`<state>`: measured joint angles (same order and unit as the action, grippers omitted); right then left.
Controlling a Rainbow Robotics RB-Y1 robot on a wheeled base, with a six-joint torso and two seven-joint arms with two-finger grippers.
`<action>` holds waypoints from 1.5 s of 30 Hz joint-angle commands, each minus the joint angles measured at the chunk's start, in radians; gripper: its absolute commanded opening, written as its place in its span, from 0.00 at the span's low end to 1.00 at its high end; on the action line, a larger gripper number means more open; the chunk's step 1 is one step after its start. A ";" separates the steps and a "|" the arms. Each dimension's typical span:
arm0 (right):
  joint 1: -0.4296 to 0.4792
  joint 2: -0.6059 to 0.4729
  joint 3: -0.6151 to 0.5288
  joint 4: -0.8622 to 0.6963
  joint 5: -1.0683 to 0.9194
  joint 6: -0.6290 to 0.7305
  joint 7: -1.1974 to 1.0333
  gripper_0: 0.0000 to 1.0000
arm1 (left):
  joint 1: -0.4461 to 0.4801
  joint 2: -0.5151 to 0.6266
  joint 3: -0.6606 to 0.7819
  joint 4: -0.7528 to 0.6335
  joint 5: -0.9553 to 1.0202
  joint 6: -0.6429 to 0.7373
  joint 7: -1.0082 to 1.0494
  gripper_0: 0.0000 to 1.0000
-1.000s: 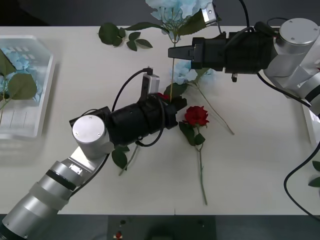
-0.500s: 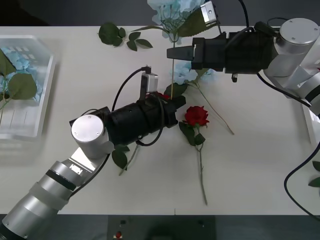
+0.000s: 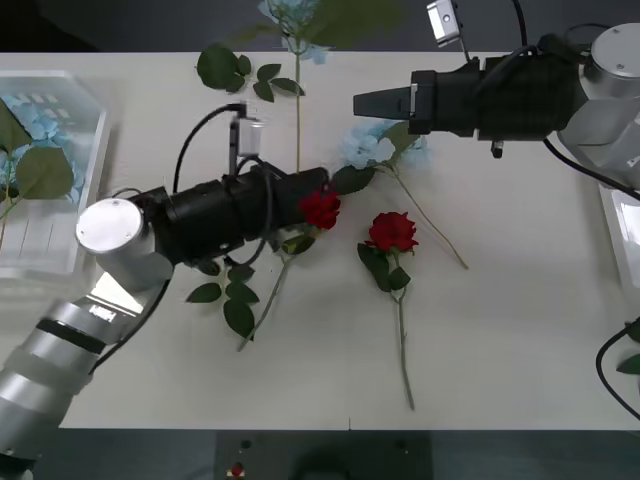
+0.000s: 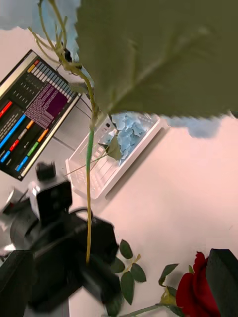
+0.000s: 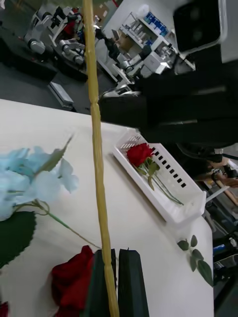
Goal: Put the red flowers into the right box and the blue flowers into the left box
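My left gripper [image 3: 308, 180] is shut on the lower stem of a blue flower [image 3: 298, 100], which stands upright with its bloom at the table's far edge. The stem [image 5: 97, 148] runs up from between the closed fingers [image 5: 130, 282]. My right gripper [image 3: 360, 103] hovers open to the right of that stem, holding nothing. Two red flowers [image 3: 320, 208] [image 3: 392, 231] lie on the table by the left gripper, and another blue flower [image 3: 365, 148] lies under the right arm. The left box [image 3: 92, 190] holds blue flowers [image 3: 35, 120]. The right box [image 5: 186, 210] holds a red rose [image 5: 139, 153].
A bloomless leaf sprig [image 3: 235, 68] lies at the table's far edge, and another [image 3: 630, 360] sits at the right edge. The rose stems [image 3: 402, 340] trail toward the near edge. A monitor [image 4: 34, 114] stands beyond the left box.
The right gripper has let go of the blue flower and drawn back to the right. The left gripper, shut on its stem, has carried it leftward, uncovering a red rose.
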<state>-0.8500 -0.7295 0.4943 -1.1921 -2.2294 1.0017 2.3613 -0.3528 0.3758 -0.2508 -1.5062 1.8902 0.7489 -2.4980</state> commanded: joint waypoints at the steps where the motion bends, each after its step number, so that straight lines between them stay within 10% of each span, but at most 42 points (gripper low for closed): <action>1: -0.070 -0.060 0.026 -0.017 0.001 0.001 0.003 1.00 | -0.038 0.083 0.128 -0.023 -0.028 0.138 0.211 0.00; 21: -0.290 -0.177 0.242 0.082 0.587 0.205 -0.338 1.00 | -0.127 0.236 0.755 -0.035 -0.507 0.793 0.660 0.00; 36: -0.328 0.038 0.242 0.330 0.936 0.225 -0.344 1.00 | -0.107 0.411 0.801 -0.160 -1.011 0.781 0.613 0.00; 45: -0.325 0.151 0.242 0.414 1.061 0.163 -0.347 1.00 | 0.081 0.480 0.809 -0.155 -1.119 0.570 0.574 0.00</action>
<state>-1.1449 -0.6039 0.7522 -0.7979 -1.1915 1.1812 2.0470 -0.3358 0.8054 0.5448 -1.6311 0.7827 1.3561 -1.8589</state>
